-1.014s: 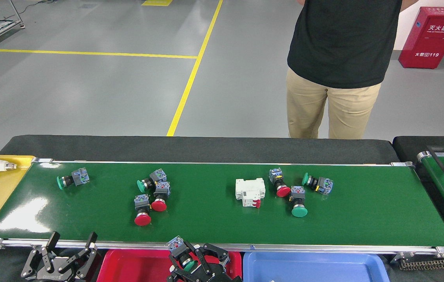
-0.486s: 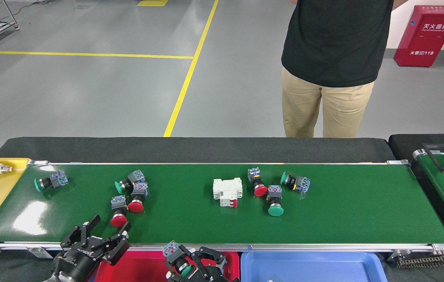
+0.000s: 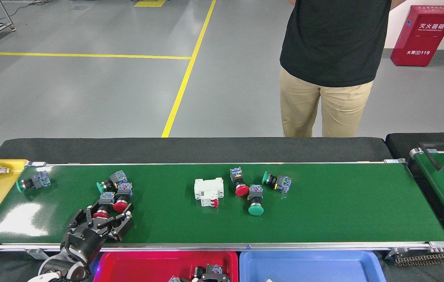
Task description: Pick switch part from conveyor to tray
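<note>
Right gripper (image 3: 212, 274) barely in view over the red tray (image 3: 159, 260); grip state unclear. Left gripper (image 3: 102, 219) spread open at conveyor (image 3: 323, 219) near edge, fingers around a red switch (image 3: 102, 206), not closed. More switches (image 3: 116, 187) cluster behind. White breaker (image 3: 208, 189) mid-belt. Person (image 3: 331, 66) beyond far edge.

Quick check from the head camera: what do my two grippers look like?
The left gripper is matte black with several jointed black fingers, small white lettering on its body and a grey-and-white wrist below. The right gripper is also black, but only its top shows at the frame's bottom edge.
</note>
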You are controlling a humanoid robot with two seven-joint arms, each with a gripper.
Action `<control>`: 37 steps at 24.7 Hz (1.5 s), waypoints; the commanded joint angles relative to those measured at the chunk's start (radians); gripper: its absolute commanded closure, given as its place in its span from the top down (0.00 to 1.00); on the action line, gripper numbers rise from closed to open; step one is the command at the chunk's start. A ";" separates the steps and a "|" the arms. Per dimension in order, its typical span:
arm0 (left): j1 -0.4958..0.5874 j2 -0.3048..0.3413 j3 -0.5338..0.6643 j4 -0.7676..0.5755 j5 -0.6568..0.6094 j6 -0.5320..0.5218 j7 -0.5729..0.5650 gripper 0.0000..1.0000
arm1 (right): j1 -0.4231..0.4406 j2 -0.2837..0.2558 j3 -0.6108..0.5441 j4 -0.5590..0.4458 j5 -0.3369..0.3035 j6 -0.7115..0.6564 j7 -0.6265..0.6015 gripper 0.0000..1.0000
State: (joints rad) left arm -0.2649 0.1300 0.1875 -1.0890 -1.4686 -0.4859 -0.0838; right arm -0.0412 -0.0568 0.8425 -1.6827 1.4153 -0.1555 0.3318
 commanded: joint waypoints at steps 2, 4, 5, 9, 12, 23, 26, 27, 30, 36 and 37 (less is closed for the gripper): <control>-0.043 0.010 -0.003 0.031 -0.004 0.027 0.004 1.00 | 0.000 0.028 -0.059 -0.017 -0.007 0.011 -0.069 0.98; -0.066 0.010 -0.010 0.064 -0.004 0.066 0.004 1.00 | -0.005 0.043 -0.083 -0.019 -0.009 0.011 -0.068 1.00; -0.080 0.008 -0.017 0.078 -0.004 0.095 0.006 0.99 | -0.003 0.043 -0.091 -0.020 -0.015 0.010 -0.074 1.00; -0.082 0.019 -0.046 0.077 -0.007 0.168 0.013 0.21 | -0.011 0.037 -0.105 -0.025 -0.064 -0.021 -0.085 0.08; -0.057 0.045 -0.105 0.072 -0.010 0.167 0.015 0.11 | -0.011 0.032 -0.106 -0.037 -0.065 -0.058 -0.079 0.23; 0.541 0.049 0.006 -0.647 0.136 -0.269 0.016 0.38 | 0.001 0.025 -0.143 -0.086 -0.127 -0.024 -0.096 1.00; 0.661 0.039 0.017 -0.672 0.137 -0.299 0.016 1.00 | 0.000 0.011 -0.154 -0.086 -0.127 -0.010 -0.097 1.00; 0.671 0.036 0.023 -0.669 0.137 -0.299 0.016 1.00 | 0.000 0.005 -0.186 -0.088 -0.127 -0.006 -0.100 1.00; 0.673 0.030 0.079 -0.664 0.142 -0.299 0.016 1.00 | 0.043 0.008 -0.359 -0.088 -0.128 0.057 -0.105 1.00; 0.647 -0.148 0.319 -0.660 0.119 -0.258 0.073 0.97 | 0.130 -0.035 -0.888 -0.088 -0.256 -0.084 -0.119 1.00; 0.633 -0.171 0.343 -0.658 0.084 -0.165 0.110 0.97 | 0.149 -0.055 -0.962 -0.088 -0.272 -0.133 -0.117 1.00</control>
State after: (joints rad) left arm 0.3820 -0.0285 0.4967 -1.7396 -1.3654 -0.7377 -0.0286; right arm 0.1017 -0.0917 -0.0495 -1.7559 1.1637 -0.2056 0.2246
